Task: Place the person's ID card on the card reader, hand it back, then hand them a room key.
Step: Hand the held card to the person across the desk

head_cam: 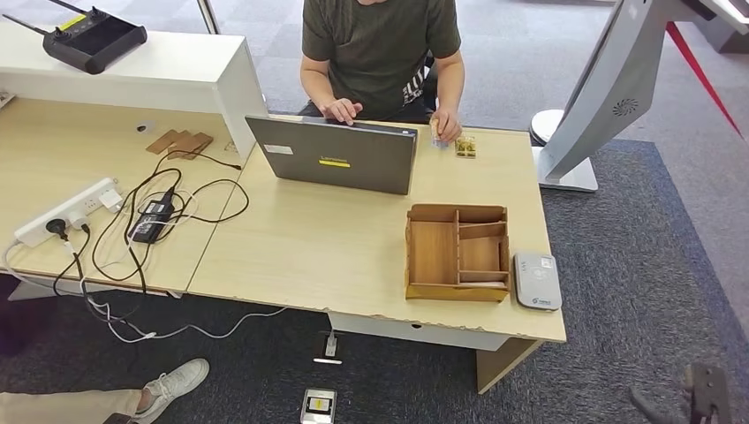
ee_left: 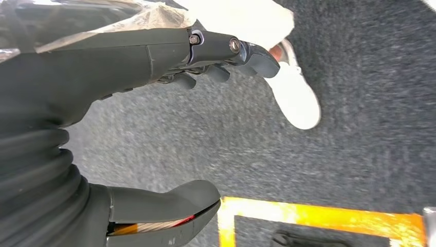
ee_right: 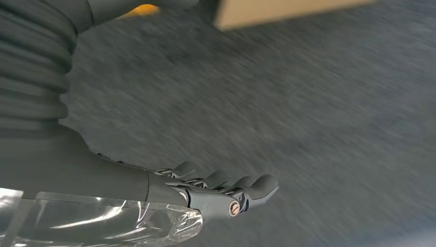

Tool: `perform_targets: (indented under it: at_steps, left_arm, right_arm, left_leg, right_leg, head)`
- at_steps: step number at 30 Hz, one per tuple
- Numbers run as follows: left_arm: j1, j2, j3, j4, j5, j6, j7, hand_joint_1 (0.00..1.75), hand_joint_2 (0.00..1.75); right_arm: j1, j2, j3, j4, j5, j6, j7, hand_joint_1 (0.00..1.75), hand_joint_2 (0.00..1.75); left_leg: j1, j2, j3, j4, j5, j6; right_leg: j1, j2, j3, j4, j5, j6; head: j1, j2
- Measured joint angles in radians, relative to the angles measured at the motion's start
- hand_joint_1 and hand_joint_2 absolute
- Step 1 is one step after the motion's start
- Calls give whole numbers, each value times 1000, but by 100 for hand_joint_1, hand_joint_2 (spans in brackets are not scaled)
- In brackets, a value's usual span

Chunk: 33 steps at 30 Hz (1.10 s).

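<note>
The grey card reader [head_cam: 537, 280] lies near the desk's front right corner, beside a wooden organiser [head_cam: 457, 252]. Behind the laptop [head_cam: 340, 157] sits a person in a dark green shirt [head_cam: 380, 44]. One of their hands [head_cam: 446, 124] rests on the desk's far edge over a small bluish card [head_cam: 438, 141]. Small gold items [head_cam: 465, 146] lie next to it. My right hand [head_cam: 699, 395] hangs low at the lower right, below the desk; it is empty with fingers loosely extended [ee_right: 154, 190] over the carpet. My left hand [ee_left: 118, 67] also hangs over the carpet, fingers and thumb apart, holding nothing.
A power strip [head_cam: 71, 210] with tangled cables and a black adapter [head_cam: 152, 221] covers the desk's left part. A black remote controller sits on the white counter. A grey kiosk stand [head_cam: 609, 88] rises at the right. A person's white shoe [head_cam: 172, 385] is at the lower left.
</note>
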Motion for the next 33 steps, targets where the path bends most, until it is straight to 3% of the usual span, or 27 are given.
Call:
perform_targets:
  at_steps: [2, 3, 9, 15, 24, 33]
  left_arm:
    - [-9, 2, -4, 0, -40, -5, 22, 133, 175]
    - [-17, 4, -7, 0, -62, -10, 35, 175, 175]
    - [-62, 7, -36, -2, -148, -36, 89, 175, 175]
    - [-66, 7, -39, -2, -153, -37, 92, 175, 175]
    - [-102, 9, -85, -6, -170, -17, 101, 175, 175]
    - [-102, 7, -83, -6, -107, -9, 110, 175, 175]
  right_arm:
    - [16, 27, -6, 71, -13, 83, 37, 141, 175]
    - [25, 42, -9, 106, -8, 119, 58, 175, 175]
    - [59, 138, 7, 230, 129, 201, 101, 175, 175]
    - [59, 145, 12, 238, 148, 208, 101, 175, 175]
    - [52, 211, 48, 368, 109, 198, 115, 175, 175]
    - [52, 215, 48, 394, 92, 199, 117, 175, 175]
  left_leg:
    - [1, 0, 0, 0, 0, 0]
    - [2, 0, 0, 0, 0, 0]
    - [3, 1, 0, -1, 1, -1]
    - [3, 1, 0, -1, 1, -1]
    - [1, 1, 1, 0, 1, -2]
    - [1, 1, 1, 0, 1, -2]
  right_leg:
    - [0, 0, 0, 0, 0, 0]
    - [1, 0, 0, 0, 0, 0]
    - [3, 0, 0, 1, 0, -2]
    - [3, 0, 0, 1, 0, -2]
    - [1, 0, 1, 1, 0, -1]
    - [1, 0, 1, 1, 0, -1]
  head:
    - [0, 0]
    - [0, 0]
    - [0, 0]
    - [0, 0]
    - [0, 0]
    - [0, 0]
